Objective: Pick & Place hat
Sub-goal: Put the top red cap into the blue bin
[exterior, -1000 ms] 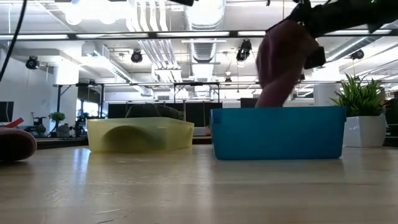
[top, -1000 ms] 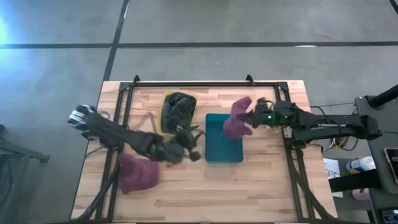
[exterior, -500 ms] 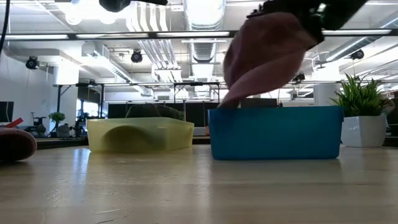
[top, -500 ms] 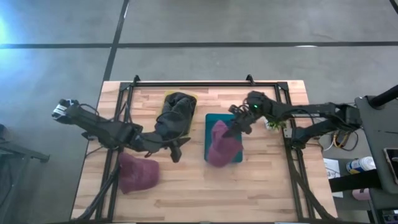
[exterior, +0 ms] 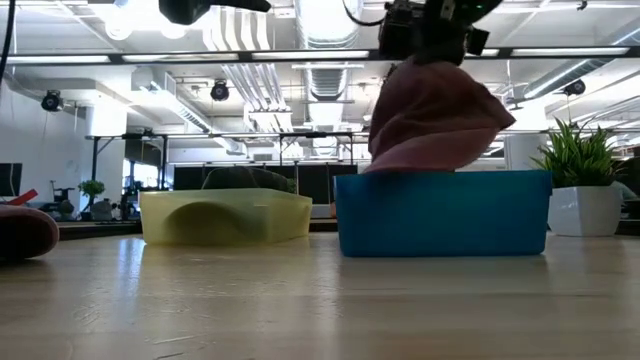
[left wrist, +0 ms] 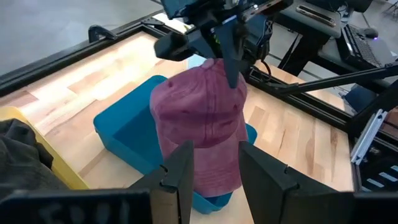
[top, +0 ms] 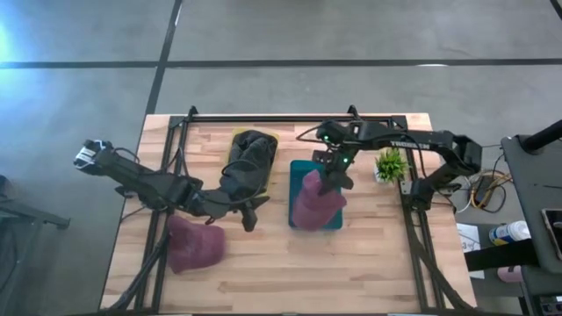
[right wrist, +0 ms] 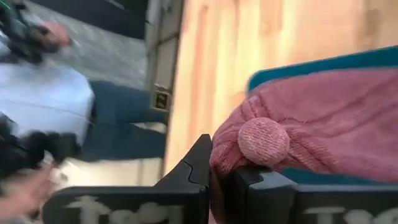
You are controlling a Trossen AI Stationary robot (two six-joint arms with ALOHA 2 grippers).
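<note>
A maroon cap (top: 312, 200) hangs from my right gripper (top: 332, 174) over the blue bin (exterior: 440, 215) at the table's middle, with its lower part down inside the bin. My right gripper is shut on the cap. My left gripper (left wrist: 214, 168) is open and empty. It hovers just left of the blue bin, near the yellow bin (top: 235, 140). A second maroon cap (top: 193, 244) lies on the table at the near left, crown up. My right gripper pinches the cap's crown top (right wrist: 231, 157), right beside the top button (right wrist: 263, 142), between its two fingers. The fingers come in at a slant. The cap hangs upright below them, and its lower part (left wrist: 208, 177) reaches inside the blue bin.
The yellow bin holds dark hats (top: 250, 156) heaped over its near rim. A small potted plant (top: 389, 164) stands right of the blue bin. A black frame (top: 272, 117) runs along the table's far edge and sides. Bare wood lies along the near edge.
My right gripper has carried the maroon cap from beyond the blue bin's far right corner toward the table's left and down. The cap now hangs upright with its lower part in the bin. My left gripper has drawn back a little toward the table's left.
</note>
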